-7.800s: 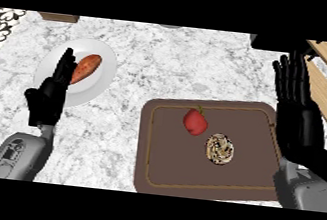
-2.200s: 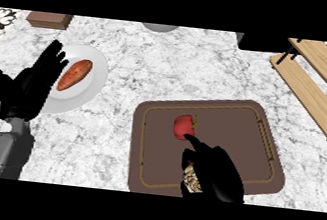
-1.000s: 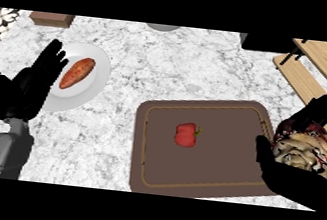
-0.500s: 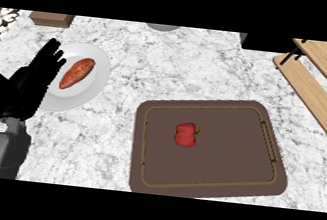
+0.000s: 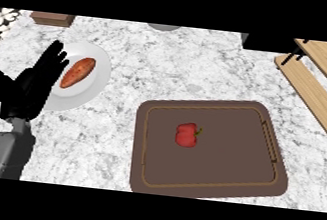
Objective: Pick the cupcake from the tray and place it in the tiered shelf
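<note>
Cupcake shows nowhere on the dark brown rectangular tray [image 5: 211,185], which carries only a small red pepper [image 5: 187,135] near its middle. Left hand [image 5: 29,88] rests open, fingers straight, overlapping the white plate's [image 5: 96,75] left edge; wooden tiered shelf [image 5: 318,93] stands at the counter's right edge.

Count, head view:
- 1 brown tray [image 5: 271,179], near right of centre on the table [image 5: 171,67]
- 1 small red fruit or vegetable [image 5: 187,135] on the tray, can't tell which kind
- 1 white plate [image 5: 95,77], left
- 1 orange oblong food item [image 5: 77,72] on the plate
- 1 wooden tiered shelf [image 5: 318,87], far right, 2 slatted levels visible
- 1 small brown block [image 5: 53,18], far left edge
- 1 grey round object [image 5: 164,26], far centre, cut off by the edge
- 1 dark box-like object [image 5: 268,42], far right, partly cut off
- 1 hand: left hand [image 5: 31,87], at the left edge
- 0 cupcakes visible
</note>
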`<action>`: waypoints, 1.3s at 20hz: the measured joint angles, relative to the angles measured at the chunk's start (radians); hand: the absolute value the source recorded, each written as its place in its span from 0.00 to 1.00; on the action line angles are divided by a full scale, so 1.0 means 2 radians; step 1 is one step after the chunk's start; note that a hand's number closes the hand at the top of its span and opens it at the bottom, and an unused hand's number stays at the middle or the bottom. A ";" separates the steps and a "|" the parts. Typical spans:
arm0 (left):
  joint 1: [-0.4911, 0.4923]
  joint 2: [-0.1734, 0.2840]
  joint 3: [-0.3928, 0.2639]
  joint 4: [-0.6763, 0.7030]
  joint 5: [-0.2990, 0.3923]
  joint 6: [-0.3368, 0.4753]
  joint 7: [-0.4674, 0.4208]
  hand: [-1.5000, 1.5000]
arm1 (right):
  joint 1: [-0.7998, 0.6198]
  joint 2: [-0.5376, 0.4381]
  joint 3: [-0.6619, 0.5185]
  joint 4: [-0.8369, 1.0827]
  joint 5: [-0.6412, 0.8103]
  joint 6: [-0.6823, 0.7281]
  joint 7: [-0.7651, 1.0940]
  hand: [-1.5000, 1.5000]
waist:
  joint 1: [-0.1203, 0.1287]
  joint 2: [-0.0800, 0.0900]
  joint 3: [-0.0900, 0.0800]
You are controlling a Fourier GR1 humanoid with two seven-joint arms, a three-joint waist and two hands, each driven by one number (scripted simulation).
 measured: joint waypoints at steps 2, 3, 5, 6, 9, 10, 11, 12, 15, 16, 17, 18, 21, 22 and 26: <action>0.007 -0.009 -0.007 -0.008 -0.005 0.005 0.001 0.50 | 0.002 -0.022 -0.010 0.035 -0.008 -0.006 -0.025 1.00 | 0.001 0.000 0.000; 0.012 -0.012 -0.011 -0.015 -0.007 0.008 0.005 0.50 | 0.008 -0.030 -0.016 0.055 -0.008 -0.012 -0.046 1.00 | 0.001 0.000 0.000; 0.008 -0.009 -0.007 -0.020 -0.005 0.007 0.013 0.50 | 0.020 -0.039 -0.022 0.076 -0.015 -0.022 -0.071 1.00 | 0.001 0.000 0.000; 0.003 -0.008 -0.005 -0.018 -0.004 0.006 0.015 0.50 | 0.022 -0.046 -0.021 0.092 -0.016 -0.028 -0.083 1.00 | 0.001 0.000 0.000; 0.005 -0.006 -0.004 -0.024 0.001 0.000 0.020 0.50 | 0.031 -0.066 -0.027 0.135 -0.023 -0.041 -0.120 1.00 | 0.001 0.000 0.000; 0.002 -0.006 -0.003 -0.021 -0.002 0.002 0.019 0.50 | 0.035 -0.072 -0.028 0.149 -0.025 -0.045 -0.133 1.00 | 0.001 0.000 0.000; 0.006 -0.005 -0.003 -0.024 -0.001 0.000 0.019 0.50 | 0.034 -0.081 -0.029 0.170 -0.026 -0.049 -0.146 1.00 | 0.001 0.000 0.000; 0.004 -0.006 -0.003 -0.024 -0.002 0.000 0.018 0.50 | 0.033 -0.086 -0.025 0.181 -0.026 -0.055 -0.152 1.00 | 0.001 0.000 0.000; 0.002 -0.004 0.000 -0.026 -0.002 0.000 0.023 0.50 | 0.026 -0.105 -0.017 0.228 -0.025 -0.072 -0.178 1.00 | 0.002 0.000 0.000; 0.003 -0.004 0.001 -0.029 -0.001 -0.001 0.027 0.50 | 0.027 -0.107 -0.014 0.236 -0.026 -0.078 -0.184 1.00 | 0.002 0.000 0.000; 0.003 -0.004 0.004 -0.026 0.000 -0.002 0.025 0.50 | 0.023 -0.109 -0.009 0.247 -0.025 -0.087 -0.191 1.00 | 0.002 -0.001 -0.001; 0.002 -0.003 0.004 -0.023 0.001 -0.003 0.024 0.50 | 0.017 -0.115 -0.013 0.263 -0.023 -0.095 -0.184 0.00 | 0.003 0.000 -0.001; 0.002 -0.006 0.001 -0.022 0.000 -0.006 0.018 0.50 | 0.006 -0.126 -0.020 0.314 -0.008 -0.136 -0.197 0.00 | 0.005 -0.001 -0.003; -0.001 -0.006 0.001 -0.021 0.000 -0.005 0.019 0.50 | 0.003 -0.128 -0.021 0.329 -0.005 -0.150 -0.207 0.00 | 0.004 -0.001 -0.003; 0.000 -0.007 0.001 -0.015 -0.002 -0.007 0.013 0.50 | -0.017 -0.147 -0.031 0.400 -0.011 -0.189 -0.256 0.00 | 0.006 0.000 -0.001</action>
